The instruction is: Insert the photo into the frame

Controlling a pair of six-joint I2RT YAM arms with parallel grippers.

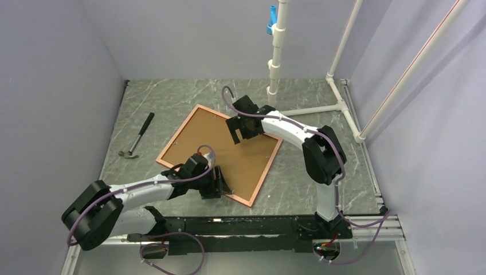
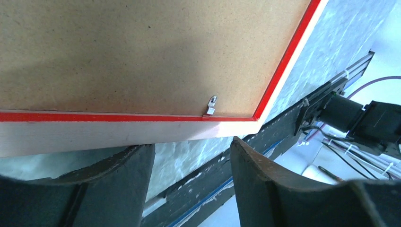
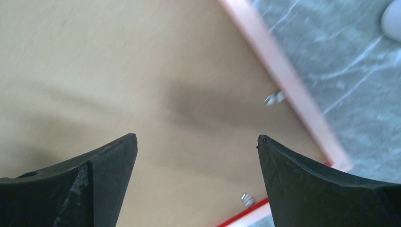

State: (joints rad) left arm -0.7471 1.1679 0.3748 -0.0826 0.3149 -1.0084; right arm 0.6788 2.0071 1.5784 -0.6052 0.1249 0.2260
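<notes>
Roughly in the middle of the table (image 1: 172, 94) lies the frame (image 1: 177, 133), flat and face down, turned so that its corners point toward the table's edges; one corner reaches toward the near edge. From above it reads as a large, thin-edged rectangle with a copper-orange rim around a plain brown backing board (image 1: 212, 137), which fills the whole opening.

In the left wrist view the frame (image 2: 142, 117) shows a bright red strip running along the board (image 2: 118, 52), with a pale, wider side face below it. A small silver tab (image 2: 211, 106) sits at the inner lip of the frame near its corner, over the board's edge. In the right wrist view the rim (image 3: 283, 75) looks blurred and pinkish, with two more silver tabs (image 3: 274, 98) along it and a sliver of red at the bottom.

The left gripper (image 1: 220, 186) is at the frame's near-left side by that near corner. Its fingers (image 2: 118, 189) stand apart with nothing between them, and the frame's edge is just beyond their tips. The right gripper (image 1: 238, 137) hangs over the far-right part of the board, with its fingers (image 3: 71, 189) spread wide and gripping nothing.

A hammer (image 1: 137, 136) lies near the table's left edge, well apart from the frame. A white pipe stand (image 1: 275, 57) rises at the far edge.
</notes>
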